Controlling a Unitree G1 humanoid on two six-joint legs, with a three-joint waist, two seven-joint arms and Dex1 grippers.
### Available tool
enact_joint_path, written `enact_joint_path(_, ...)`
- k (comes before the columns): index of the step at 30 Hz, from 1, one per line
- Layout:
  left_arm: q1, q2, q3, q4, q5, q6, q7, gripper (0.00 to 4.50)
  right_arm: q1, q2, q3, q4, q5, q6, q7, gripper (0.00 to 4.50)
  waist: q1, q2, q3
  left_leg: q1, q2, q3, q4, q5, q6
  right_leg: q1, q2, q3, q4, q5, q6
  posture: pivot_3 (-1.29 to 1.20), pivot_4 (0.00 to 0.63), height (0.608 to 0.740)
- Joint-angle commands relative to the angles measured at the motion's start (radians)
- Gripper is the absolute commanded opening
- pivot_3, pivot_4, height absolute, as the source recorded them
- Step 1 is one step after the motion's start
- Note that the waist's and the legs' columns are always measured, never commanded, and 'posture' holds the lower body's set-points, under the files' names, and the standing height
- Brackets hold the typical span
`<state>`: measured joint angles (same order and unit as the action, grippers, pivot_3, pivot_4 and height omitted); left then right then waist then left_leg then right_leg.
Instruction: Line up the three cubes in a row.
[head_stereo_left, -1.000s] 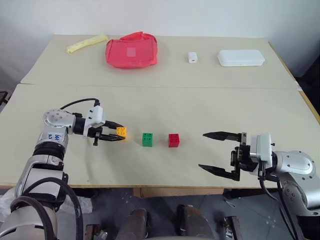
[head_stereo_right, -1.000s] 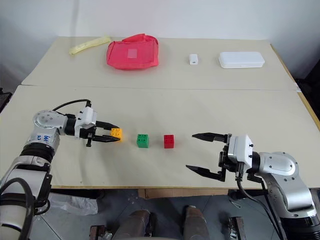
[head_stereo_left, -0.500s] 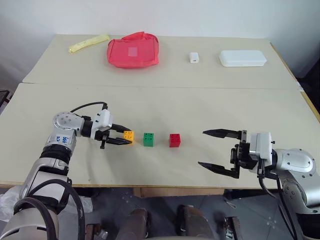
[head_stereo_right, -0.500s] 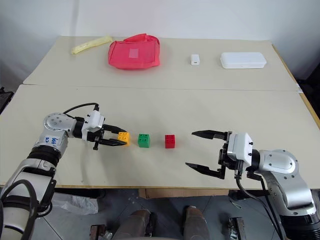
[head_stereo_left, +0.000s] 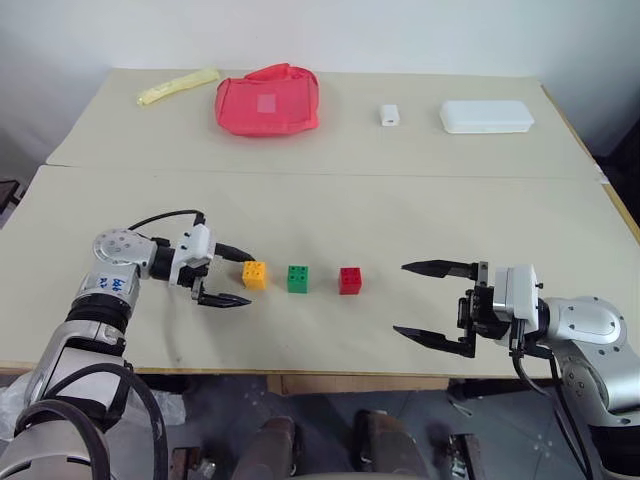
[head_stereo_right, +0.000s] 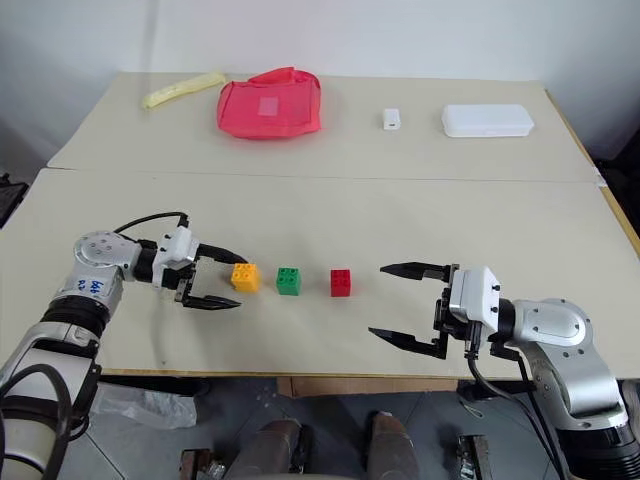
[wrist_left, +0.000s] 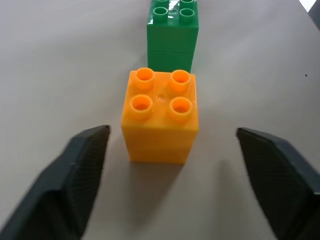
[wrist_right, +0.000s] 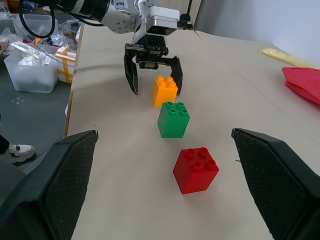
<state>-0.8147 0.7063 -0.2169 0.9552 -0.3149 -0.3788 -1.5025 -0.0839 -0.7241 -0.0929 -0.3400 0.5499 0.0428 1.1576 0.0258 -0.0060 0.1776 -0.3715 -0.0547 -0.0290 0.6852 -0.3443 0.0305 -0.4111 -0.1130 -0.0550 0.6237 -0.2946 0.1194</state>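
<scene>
Nearest, the right pincer (head_stereo_left: 432, 300) hangs wide and empty, right of the row. Mid-counter (head_stereo_left: 420, 215), the left pincer (head_stereo_left: 236, 279) gapes wide just left of the orange cube (head_stereo_left: 255, 275), gripping nothing; the green cube (head_stereo_left: 297, 279) and red cube (head_stereo_left: 349, 280) sit rightward, apart, roughly lined up. They look light, rigid, smooth-sided: pinch opposite flat faces. Far back lies a red pouch (head_stereo_left: 266, 99).

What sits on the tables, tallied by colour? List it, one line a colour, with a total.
Red: 2, the red cube and the red pouch
Green: 1, the green cube
Orange-yellow: 1, the orange-yellow cube
Pale yellow: 1, the long packet
White: 2, the small white box and the flat white case
Total: 7
</scene>
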Motion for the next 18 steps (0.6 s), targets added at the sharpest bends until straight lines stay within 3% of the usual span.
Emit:
enact_joint_path(1, 0.016, 0.052, 0.111, -0.086, -0.062, 0.04, -0.074, 4.47, -0.017, -0.001, -0.018, 0.018, 0.014, -0.016, 0.023, 4.5, -0.002, 0.0, 0.0, 0.0, 0.0, 0.0, 0.0, 0.0, 0.0, 0.0, 0.0, 0.0, 0.0, 0.0, 0.0, 0.0, 0.15, 0.74)
enact_joint_path(8, 0.273, 0.196, 0.32, -0.373, -0.142, 0.258, 0.063, 4.47, -0.112, -0.015, -0.038, 0.078, 0.066, 0.038, 0.055, 4.5, -0.032, 0.001, 0.001, 0.001, 0.004, 0.0, -0.001, 0.0, -0.001, -0.001, -0.002, 0.003, -0.001, 0.0, 0.0, 0.0, 0.15, 0.74)
enact_joint_path(13, 0.305, 0.189, 0.428, -0.461, -0.148, 0.286, 0.188, 4.47, -0.206, 0.025, 0.008, 0.113, 0.078, 0.071, 0.074, 4.5, -0.014, 0.0, 0.001, 0.0, 0.004, -0.003, 0.0, 0.0, -0.002, 0.002, -0.002, 0.005, -0.002, 0.0, -0.001, 0.0, 0.15, 0.74)
enact_joint_path(18, 0.436, 0.202, 0.443, -0.601, -0.146, 0.347, 0.153, 4.47, -0.238, 0.061, 0.054, 0.189, 0.028, 0.011, 0.137, 4.5, -0.012, 0.001, 0.001, 0.0, 0.003, -0.003, -0.001, -0.001, -0.002, 0.001, -0.003, 0.007, -0.003, 0.0, -0.001, 0.0, 0.15, 0.74)
